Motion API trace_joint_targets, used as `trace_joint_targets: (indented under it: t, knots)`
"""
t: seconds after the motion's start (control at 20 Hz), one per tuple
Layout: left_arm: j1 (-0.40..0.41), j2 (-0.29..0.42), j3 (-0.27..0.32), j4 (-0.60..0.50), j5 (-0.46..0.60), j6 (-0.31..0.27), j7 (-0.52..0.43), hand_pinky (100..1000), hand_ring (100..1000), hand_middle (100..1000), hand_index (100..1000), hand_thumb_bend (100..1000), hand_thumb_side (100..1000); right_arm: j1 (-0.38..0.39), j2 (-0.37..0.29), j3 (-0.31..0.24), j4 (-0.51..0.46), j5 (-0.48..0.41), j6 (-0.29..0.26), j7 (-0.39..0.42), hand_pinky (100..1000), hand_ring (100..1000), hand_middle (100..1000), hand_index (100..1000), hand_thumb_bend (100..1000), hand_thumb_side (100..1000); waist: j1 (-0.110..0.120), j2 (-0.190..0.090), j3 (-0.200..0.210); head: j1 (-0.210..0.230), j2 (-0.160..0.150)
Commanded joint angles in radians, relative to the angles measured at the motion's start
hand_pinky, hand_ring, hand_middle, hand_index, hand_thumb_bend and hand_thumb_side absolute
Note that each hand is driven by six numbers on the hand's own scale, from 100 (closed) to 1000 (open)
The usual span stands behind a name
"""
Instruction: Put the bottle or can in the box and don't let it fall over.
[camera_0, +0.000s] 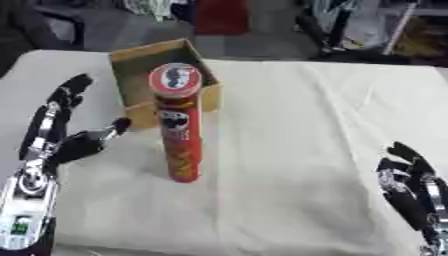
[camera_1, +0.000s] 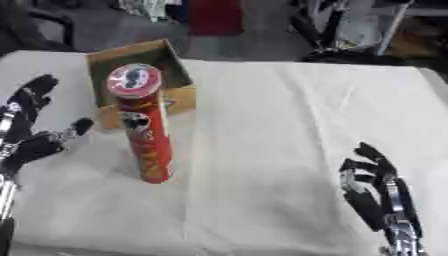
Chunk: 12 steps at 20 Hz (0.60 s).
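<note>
Can upright on table, just near of box, ungrasped. Left hand spread beside it; right hand idle, relaxed. Tall and narrow: off-centre thumb contact likely topples it.

One tall red can stands upright left of centre in the frame. One open cardboard box sits just behind it, toward the upper left. Two robot hands show: the left hand at the left edge, its fingers straight and spread, and the right hand in the lower right corner, fingers up. One counter under a pale cloth carries the can and box.
</note>
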Motion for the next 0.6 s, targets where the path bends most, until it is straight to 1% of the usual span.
trace_joint_targets:
  t: [0.05, 0.35, 0.6]
  knots:
    - [-0.009, 0.015, 0.005, -0.024, 0.005, -0.001, -0.002, 1000, 968, 852, 923, 680, 241, -0.010, -0.016, -0.004, -0.016, 0.003, -0.002, 0.000, 689, 776, 830, 919, 100, 562, 0.002, -0.010, 0.000, -0.003, -0.007]
    - [-0.009, 0.015, 0.003, -0.025, 0.012, -0.005, -0.006, 1000, 969, 853, 922, 686, 230, -0.010, -0.016, -0.004, -0.017, 0.003, -0.002, -0.001, 689, 776, 829, 919, 100, 561, 0.002, -0.009, 0.000, -0.006, -0.008]
    - [-0.002, 0.017, -0.007, -0.023, 0.049, -0.023, -0.043, 1000, 972, 856, 926, 759, 207, -0.010, -0.016, -0.004, -0.017, 0.003, -0.002, -0.001, 689, 776, 829, 919, 100, 562, 0.002, -0.008, -0.002, -0.005, -0.007]
